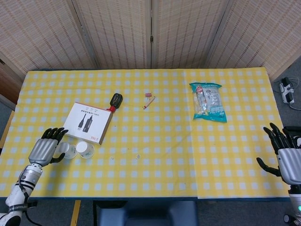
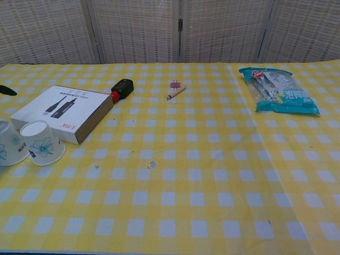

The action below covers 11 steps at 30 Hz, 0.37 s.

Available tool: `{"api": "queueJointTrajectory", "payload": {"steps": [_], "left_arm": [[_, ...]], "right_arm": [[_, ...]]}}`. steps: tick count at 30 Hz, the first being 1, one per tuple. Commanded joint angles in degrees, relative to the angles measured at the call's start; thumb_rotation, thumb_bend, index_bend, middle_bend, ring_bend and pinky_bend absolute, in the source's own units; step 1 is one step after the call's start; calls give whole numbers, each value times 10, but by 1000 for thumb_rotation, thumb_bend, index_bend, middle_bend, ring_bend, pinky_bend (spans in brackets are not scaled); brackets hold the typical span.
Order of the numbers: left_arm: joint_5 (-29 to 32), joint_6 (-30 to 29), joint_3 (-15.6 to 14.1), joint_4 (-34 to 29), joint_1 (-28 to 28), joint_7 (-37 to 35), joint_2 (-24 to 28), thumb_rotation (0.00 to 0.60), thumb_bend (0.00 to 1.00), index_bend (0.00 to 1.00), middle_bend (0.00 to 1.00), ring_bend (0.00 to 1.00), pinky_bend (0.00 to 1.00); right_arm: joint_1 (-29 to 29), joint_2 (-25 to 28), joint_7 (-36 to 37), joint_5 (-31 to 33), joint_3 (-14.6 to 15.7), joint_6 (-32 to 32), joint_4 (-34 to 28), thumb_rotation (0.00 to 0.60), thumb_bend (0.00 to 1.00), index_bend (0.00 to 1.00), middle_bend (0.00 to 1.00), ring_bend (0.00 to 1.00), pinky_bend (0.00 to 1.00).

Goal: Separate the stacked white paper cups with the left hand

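Two white paper cups with a blue flower print stand upside down side by side near the table's front left. One cup [image 1: 85,149] [image 2: 42,142] is nearer the middle. The other cup [image 1: 68,150] [image 2: 9,149] stands just left of it, close to it. My left hand [image 1: 45,149] is right beside that second cup with its fingers spread and nothing in its grasp; in the chest view only one dark fingertip [image 2: 7,90] shows, well above the cup. My right hand [image 1: 288,159] hangs open off the table's right front corner.
A white product box [image 1: 88,122] lies just behind the cups, a black and red tool [image 1: 114,100] beyond it. A small clip and a pencil stub [image 1: 149,100] lie mid-table. A snack bag [image 1: 209,101] lies at the right. A yellow checked cloth [image 1: 155,165] covers the table.
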<state>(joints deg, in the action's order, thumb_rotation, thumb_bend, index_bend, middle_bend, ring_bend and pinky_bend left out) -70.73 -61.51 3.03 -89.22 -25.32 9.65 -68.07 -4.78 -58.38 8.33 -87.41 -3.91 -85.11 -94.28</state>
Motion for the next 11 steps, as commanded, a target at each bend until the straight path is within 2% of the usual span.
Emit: {"api": "queueJointTrajectory", "payload": {"steps": [1, 8, 11], "left_arm": [[-9, -48, 12, -11, 22, -18, 4, 600, 389, 134, 84, 0, 0], [-43, -152, 10, -17, 74, -24, -3, 600, 394, 170, 84, 0, 0], [-59, -189, 3, -17, 95, -21, -9, 600, 394, 175, 84, 0, 0]], "right_arm": [[-2, -2, 0, 4, 1, 7, 1, 600, 303, 25, 29, 128, 25], [-16, -12, 18, -15, 13, 33, 2, 600, 303, 25, 29, 129, 25], [-18, -20, 4, -15, 12, 33, 8, 600, 303, 25, 29, 130, 25]]}}
